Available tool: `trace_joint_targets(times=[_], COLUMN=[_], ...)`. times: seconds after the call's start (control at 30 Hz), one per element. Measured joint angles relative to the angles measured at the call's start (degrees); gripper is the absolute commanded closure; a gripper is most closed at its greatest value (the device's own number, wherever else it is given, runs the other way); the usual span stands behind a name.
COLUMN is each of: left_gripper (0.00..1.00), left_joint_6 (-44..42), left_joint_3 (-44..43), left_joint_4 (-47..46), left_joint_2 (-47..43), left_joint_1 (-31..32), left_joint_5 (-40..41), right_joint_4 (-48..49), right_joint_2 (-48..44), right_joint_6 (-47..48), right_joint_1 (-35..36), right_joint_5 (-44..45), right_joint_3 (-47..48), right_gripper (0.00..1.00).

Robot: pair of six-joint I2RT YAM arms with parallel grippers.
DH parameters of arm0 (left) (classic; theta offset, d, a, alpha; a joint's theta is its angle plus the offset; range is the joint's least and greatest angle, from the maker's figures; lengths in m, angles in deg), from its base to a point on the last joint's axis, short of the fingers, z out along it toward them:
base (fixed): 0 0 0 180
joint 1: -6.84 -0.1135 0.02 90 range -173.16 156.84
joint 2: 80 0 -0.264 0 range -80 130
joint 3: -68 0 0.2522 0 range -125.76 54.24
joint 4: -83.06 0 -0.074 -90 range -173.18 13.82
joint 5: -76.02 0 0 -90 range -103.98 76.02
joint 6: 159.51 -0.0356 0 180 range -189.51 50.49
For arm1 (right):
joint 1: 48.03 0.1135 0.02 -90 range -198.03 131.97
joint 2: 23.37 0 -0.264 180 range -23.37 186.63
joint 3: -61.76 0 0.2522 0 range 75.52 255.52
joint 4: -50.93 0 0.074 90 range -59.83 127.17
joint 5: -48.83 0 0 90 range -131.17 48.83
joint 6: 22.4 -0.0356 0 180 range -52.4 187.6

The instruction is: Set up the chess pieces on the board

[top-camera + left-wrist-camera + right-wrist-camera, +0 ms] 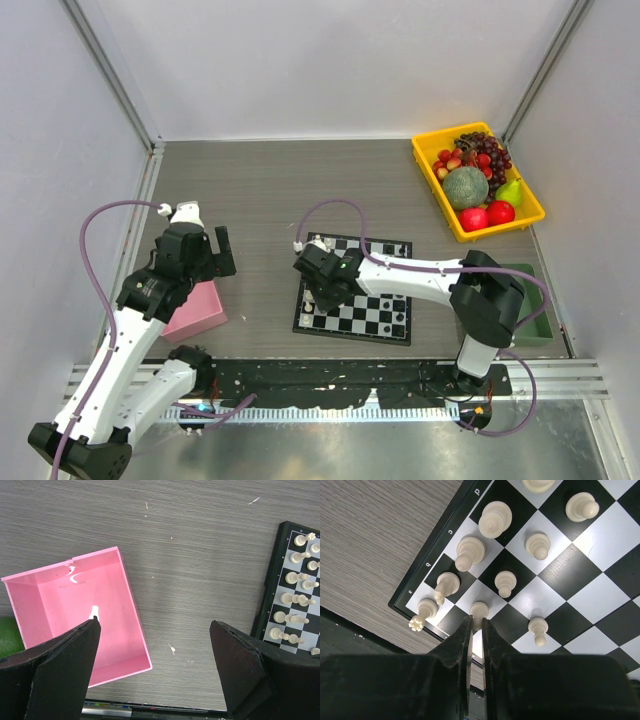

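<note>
- Right end effector (477,621), closest to its wrist lens: pressed together on what looks like a white pawn (479,609), with only the base showing past the tips. Gripped high and upright, probably so as to go straight down onto a square.
- Just beneath, board (570,572), with its lettered edge and near-left corner in view. Pawn poised over the second row, next to the rook (422,614) on the corner square and in line with a second pawn (505,582) standing there. Likely target, then: the open end of that pawn row.
- One stray pawn (537,629), seemingly a row further in and out of line; probably needing correction.
- Further left, left end effector (155,622): spread wide, pinching nothing, hovering above the pink box (60,580) near the left near edge of the surface (200,555). Wide spread probably in readiness for a pick.
- Lone white piece (94,612) on the box floor, below and just beside the left fingertip, not between the tips. Board well off to the right of this end effector.
- Black pieces: standing along the right side of the board.
- Farthest, yellow tray (432,190) of fruit at the far right corner of the surface; no apparent part in the job.
</note>
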Motion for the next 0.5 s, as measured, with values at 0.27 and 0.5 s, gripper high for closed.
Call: trace_joint_targets(times=[0.27,0.5], left_gripper=[0.01,0.01], left_joint_6=[0.0,0.0], left_joint_3=[0.0,0.02], left_joint_4=[0.02,0.0], left_joint_2=[0.17,0.22], left_joint_1=[0.0,0.0], left_joint_5=[-0.02,-0.02], right_joint_4=[0.46,0.87], right_joint_2=[0.61,0.59], right_joint_6=[0.02,0.33], right_joint_1=[0.0,0.0], right_joint_5=[-0.74,-1.31], right_joint_3=[0.15,0.15], right_gripper=[0.73,0.58])
